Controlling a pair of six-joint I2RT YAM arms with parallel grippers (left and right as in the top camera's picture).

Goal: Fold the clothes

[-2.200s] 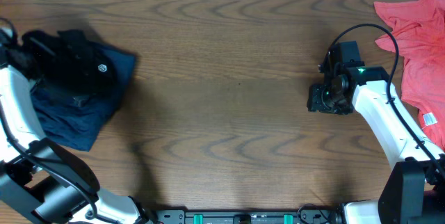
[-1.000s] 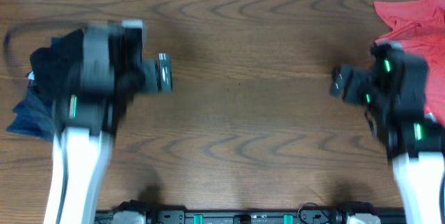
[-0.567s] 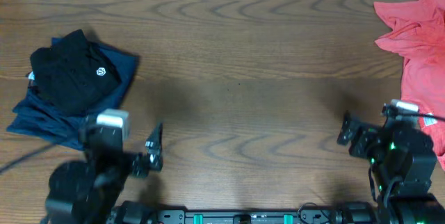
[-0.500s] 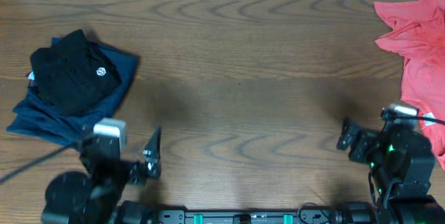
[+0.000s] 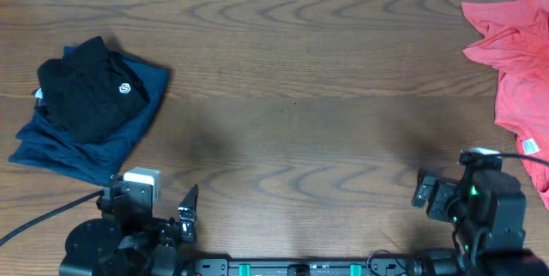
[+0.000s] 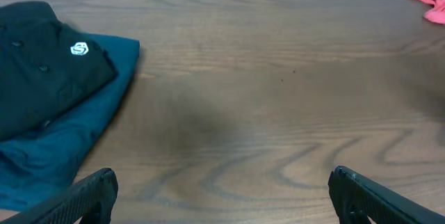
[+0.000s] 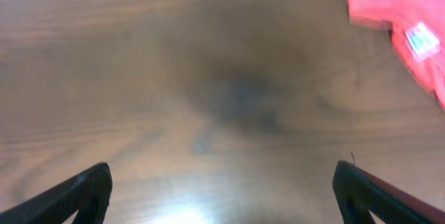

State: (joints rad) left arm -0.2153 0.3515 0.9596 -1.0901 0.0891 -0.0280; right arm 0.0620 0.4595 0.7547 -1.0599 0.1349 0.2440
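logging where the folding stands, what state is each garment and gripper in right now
black shirt: folded into a compact bundle, logo facing up, lying on the navy garment
navy garment: folded, flat on the table under the black shirt
coral-pink garment: unfolded, crumpled at the table's right edge
left gripper: open, holding nothing
right gripper: open, holding nothing

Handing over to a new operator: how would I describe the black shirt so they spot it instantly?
Look left on the wooden table. There a black shirt lies on a navy garment; its small round white logo sets it apart.
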